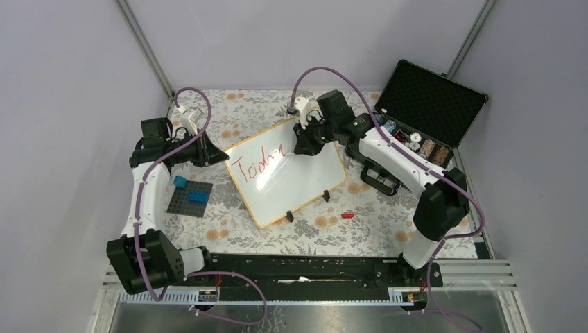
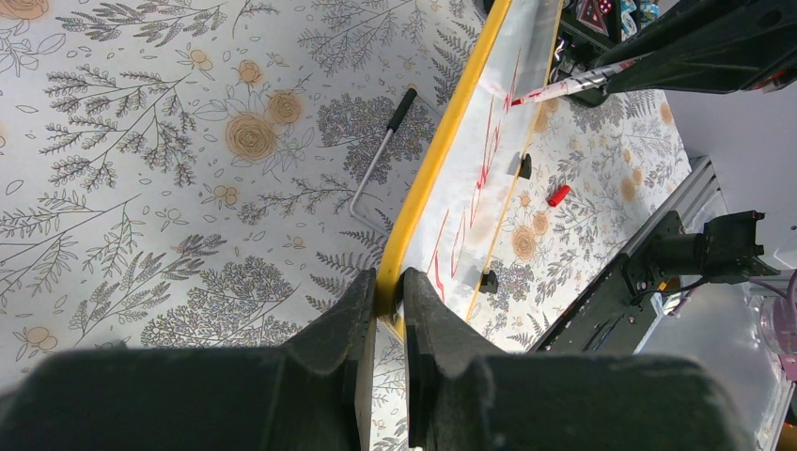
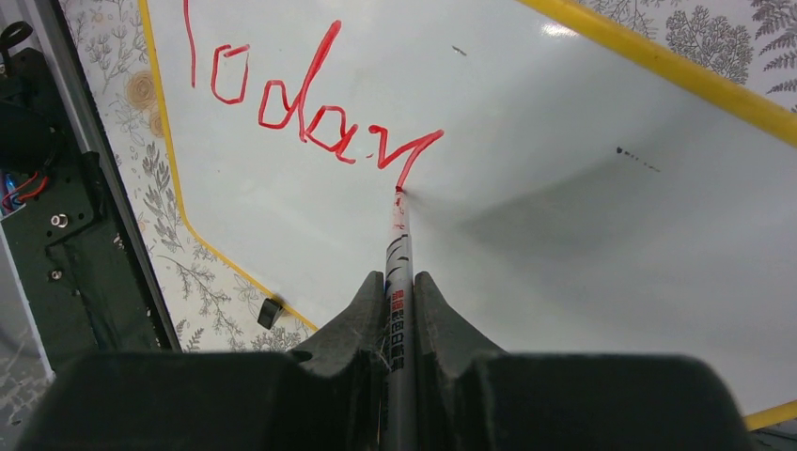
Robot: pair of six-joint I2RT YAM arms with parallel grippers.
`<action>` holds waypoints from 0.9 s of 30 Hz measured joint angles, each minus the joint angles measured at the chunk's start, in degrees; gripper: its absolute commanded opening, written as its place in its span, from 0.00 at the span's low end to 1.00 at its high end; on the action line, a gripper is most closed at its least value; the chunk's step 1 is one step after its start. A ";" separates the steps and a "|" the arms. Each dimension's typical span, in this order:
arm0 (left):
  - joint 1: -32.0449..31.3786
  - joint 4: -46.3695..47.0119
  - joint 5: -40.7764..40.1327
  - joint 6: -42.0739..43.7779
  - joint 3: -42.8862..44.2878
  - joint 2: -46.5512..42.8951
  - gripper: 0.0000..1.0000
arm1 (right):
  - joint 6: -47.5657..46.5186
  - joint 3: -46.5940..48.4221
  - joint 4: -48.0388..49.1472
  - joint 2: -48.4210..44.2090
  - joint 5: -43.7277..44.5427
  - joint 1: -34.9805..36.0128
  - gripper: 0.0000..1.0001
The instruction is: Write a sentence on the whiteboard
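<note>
The whiteboard, white with a yellow rim, lies tilted in the middle of the table. Red handwriting, the start of the sentence, reads "Today". My left gripper is shut on the board's left rim; in the left wrist view its jaws pinch the yellow rim of the whiteboard. My right gripper is over the board's upper part, shut on a marker. The marker's red tip touches the whiteboard at the tail of the "y" of the sentence. The right gripper holds the marker at a slant between its fingers.
An open black foam-lined case with small items stands at the back right. A grey baseplate with blue bricks lies left of the board. A red cap lies near the board's front. The board's wire stand shows behind the rim.
</note>
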 measured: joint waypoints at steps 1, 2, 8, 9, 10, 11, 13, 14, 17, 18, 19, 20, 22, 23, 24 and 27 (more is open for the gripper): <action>0.00 0.00 0.00 0.00 0.00 0.00 0.00 | 0.00 -0.46 0.02 -0.17 -0.04 0.00 0.00; 0.00 0.00 0.00 0.00 0.00 0.00 0.00 | 0.00 -0.92 0.02 -0.39 -0.09 0.07 0.00; 0.00 -0.04 0.00 0.00 0.00 0.00 0.00 | 0.02 -3.85 0.04 -1.42 -0.09 0.85 0.00; 0.00 -0.04 0.02 0.00 0.00 0.00 0.00 | 0.02 -4.07 0.02 -1.42 -0.11 1.09 0.00; 0.00 -0.09 0.00 0.00 0.00 0.00 0.00 | 0.04 -4.17 -0.02 -1.42 -0.11 1.36 0.00; 0.00 -0.15 0.02 0.00 0.00 0.00 0.00 | 0.04 -4.17 -0.02 -1.42 -0.07 1.68 0.00; 0.00 -0.22 0.04 0.00 0.00 0.00 0.00 | 0.04 -4.15 0.07 -1.42 0.00 2.27 0.00; 0.00 -0.24 0.04 0.00 0.00 0.00 0.00 | 0.07 -4.15 0.07 -1.42 0.02 2.56 0.00; 0.00 -0.33 0.07 0.00 0.00 -0.02 0.00 | 0.33 -3.89 0.04 -1.42 -0.15 3.34 0.00; 0.00 -0.33 0.07 0.00 0.00 -0.02 0.00 | 0.46 -3.72 0.07 -1.42 -0.37 3.52 0.00; 0.00 -0.33 0.07 0.00 0.00 -0.02 0.00 | 0.57 -3.45 0.04 -1.42 -0.55 3.63 0.00; 0.00 -0.35 0.07 0.00 0.00 -0.02 0.00 | 0.72 -3.13 0.04 -1.42 -0.59 3.72 0.00; 0.00 -0.35 0.07 0.00 0.00 -0.02 0.00 | 0.90 -2.75 0.11 -1.57 -0.61 3.72 0.00; 0.00 -0.35 0.07 0.00 0.00 -0.02 0.00 | 0.96 -2.75 0.09 -1.81 -0.61 3.69 0.00; 0.00 -0.35 0.07 0.00 0.00 -0.02 0.00 | 1.14 -2.75 0.07 -2.12 -0.81 3.56 0.00; 0.00 -0.35 0.07 0.00 0.00 -0.02 0.00 | 1.44 -2.43 -0.02 -3.02 -1.86 2.78 0.00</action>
